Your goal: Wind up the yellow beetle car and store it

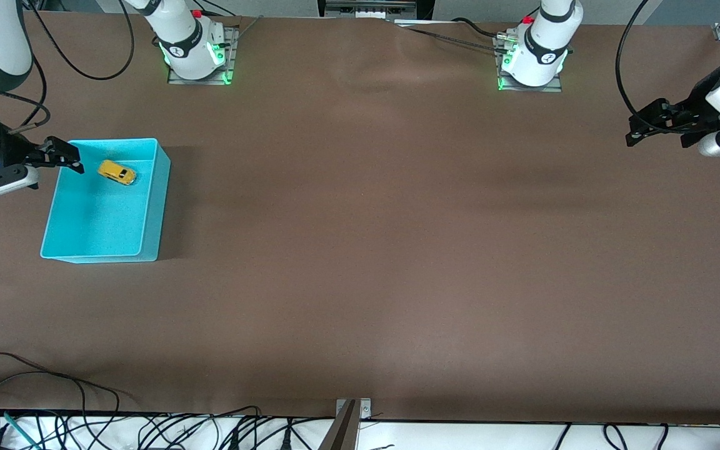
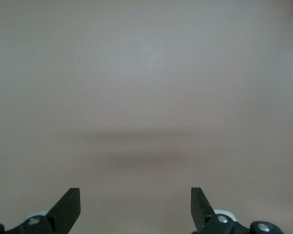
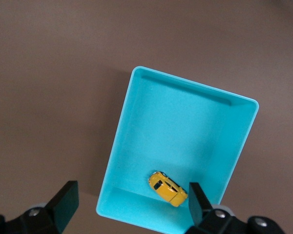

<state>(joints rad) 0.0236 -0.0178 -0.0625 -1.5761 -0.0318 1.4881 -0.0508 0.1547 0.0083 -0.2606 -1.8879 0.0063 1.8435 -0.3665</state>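
— Since the brown paper-covered worktop [image 1: 372,237] is the biggest thing here, what sits on it?

— A turquoise rectangular plastic bin [image 1: 154,206] at the right arm's end. Inside it, on the floor in the part nearest the robots' bases, lies the tiny yellow beetle car [image 1: 116,172] with its rounded body and dark windows, resting on its wheels.

— How would that car handle?

— Light, hard and smooth, I judge, so it may slip. Pinching across the two flat sides, clear of the wheels, looks safest; its small size leaves little margin.

— And the arms?

— The right tool [image 1: 63,157] hangs over the bin's edge, just beside the car, fingers spread wide and holding nothing. The car looks stored, released. The left arm waits, its left tool [image 1: 647,128] open over bare worktop at its own end, empty too.
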